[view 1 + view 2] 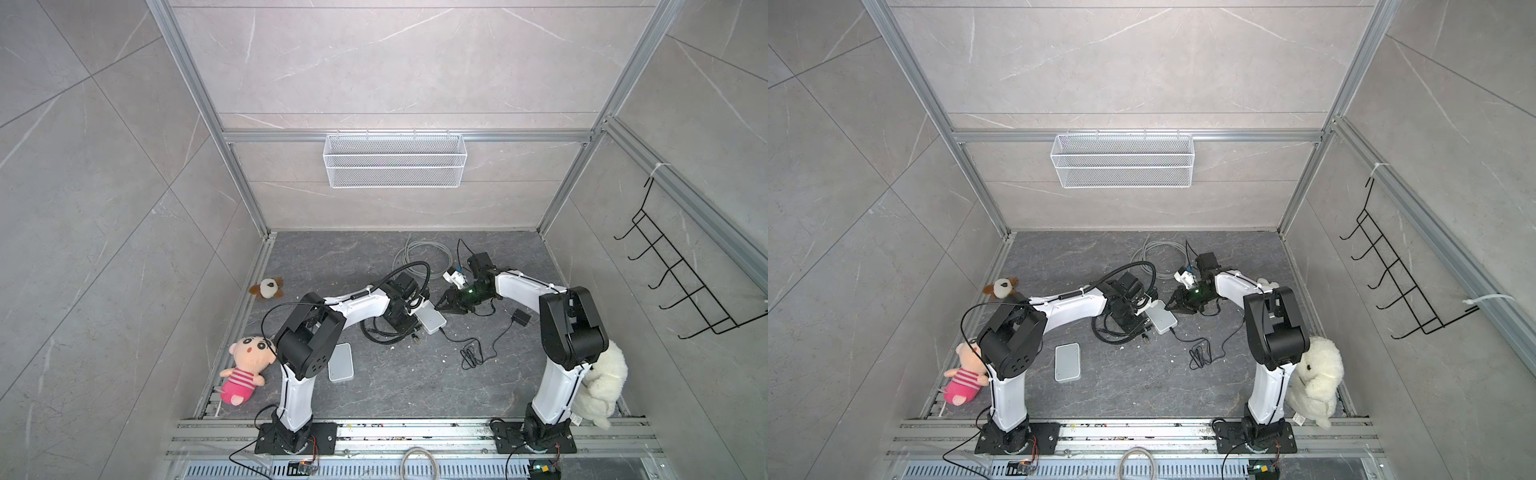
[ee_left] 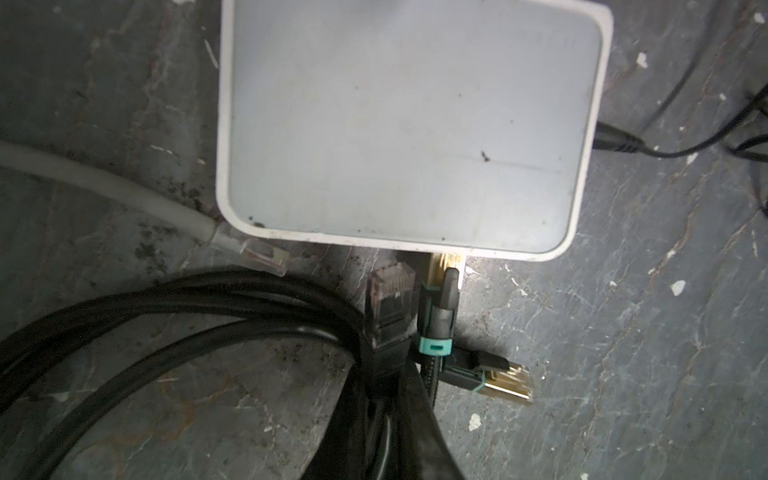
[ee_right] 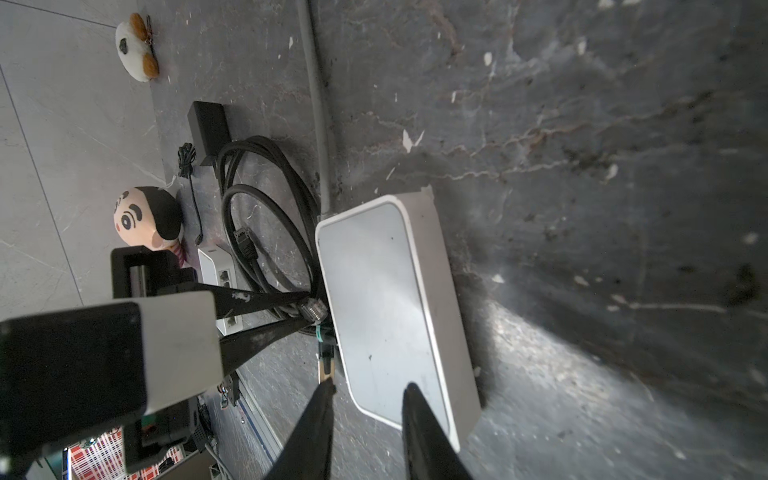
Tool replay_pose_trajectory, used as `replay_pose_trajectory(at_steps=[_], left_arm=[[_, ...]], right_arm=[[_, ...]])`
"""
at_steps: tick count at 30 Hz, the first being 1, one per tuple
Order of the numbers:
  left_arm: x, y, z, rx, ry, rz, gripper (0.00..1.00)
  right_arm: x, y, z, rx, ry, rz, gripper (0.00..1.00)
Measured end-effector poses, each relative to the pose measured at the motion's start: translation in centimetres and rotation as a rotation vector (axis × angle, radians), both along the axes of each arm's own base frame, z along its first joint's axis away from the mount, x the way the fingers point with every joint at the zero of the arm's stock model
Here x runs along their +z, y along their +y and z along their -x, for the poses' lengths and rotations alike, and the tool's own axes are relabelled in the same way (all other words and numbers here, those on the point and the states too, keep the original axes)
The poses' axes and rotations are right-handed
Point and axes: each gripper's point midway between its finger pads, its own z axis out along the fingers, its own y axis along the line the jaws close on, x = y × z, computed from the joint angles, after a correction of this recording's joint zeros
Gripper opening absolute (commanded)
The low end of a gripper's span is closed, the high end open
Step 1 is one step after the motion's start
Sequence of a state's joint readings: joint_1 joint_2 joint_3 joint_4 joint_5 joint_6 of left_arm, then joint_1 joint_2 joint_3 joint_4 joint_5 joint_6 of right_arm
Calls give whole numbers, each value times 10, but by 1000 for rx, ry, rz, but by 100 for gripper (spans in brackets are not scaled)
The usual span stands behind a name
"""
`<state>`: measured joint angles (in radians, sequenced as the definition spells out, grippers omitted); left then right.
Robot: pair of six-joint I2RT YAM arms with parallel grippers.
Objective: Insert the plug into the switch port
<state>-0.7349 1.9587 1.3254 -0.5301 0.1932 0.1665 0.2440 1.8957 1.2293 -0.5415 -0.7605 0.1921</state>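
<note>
The white switch (image 1: pixel 432 321) (image 1: pixel 1163 319) lies flat on the dark floor between the two arms. My left gripper (image 2: pixel 384 370) is shut on the dark plug (image 2: pixel 390 295) of a black cable. The plug's tip sits just short of the switch (image 2: pixel 407 124) edge; the ports are hidden there. Right beside it, a teal-ringed plug (image 2: pixel 438 307) sits in that edge. In the right wrist view the left gripper's fingertips (image 3: pixel 291 300) pinch the plug (image 3: pixel 312 309) next to the switch (image 3: pixel 386 299). My right gripper (image 3: pixel 370 386) is open, straddling the switch's near corner.
A loose gold plug (image 2: pixel 498 382) and a grey cable's clear plug (image 2: pixel 262 253) lie by the switch. Black cable loops (image 2: pixel 166 316) crowd the left gripper. A second white switch (image 1: pixel 340 361), a power adapter (image 1: pixel 520 318), a cord bundle (image 1: pixel 471 357) and plush toys (image 1: pixel 245 365) (image 1: pixel 602 382) lie around.
</note>
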Motion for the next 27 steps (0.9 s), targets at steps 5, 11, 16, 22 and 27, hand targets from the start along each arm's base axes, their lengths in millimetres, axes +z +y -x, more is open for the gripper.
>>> replay_pose_trajectory(at_steps=[5, 11, 16, 22, 27], left_arm=[[6, 3, -7, -11, -6, 6, 3], [17, 5, -15, -19, -2, 38, 2], [32, 7, -11, -30, 36, 100, 3], [61, 4, -14, -38, 62, 224, 2], [71, 3, -12, -48, 86, 277, 2]], right_arm=[[2, 6, 4, 14, 7, -15, 31], [20, 22, 8, 26, -15, -83, 32], [41, 36, 9, -12, -35, -190, 35], [57, 43, 6, -60, -32, -273, 35], [64, 58, 8, -46, -37, -298, 36]])
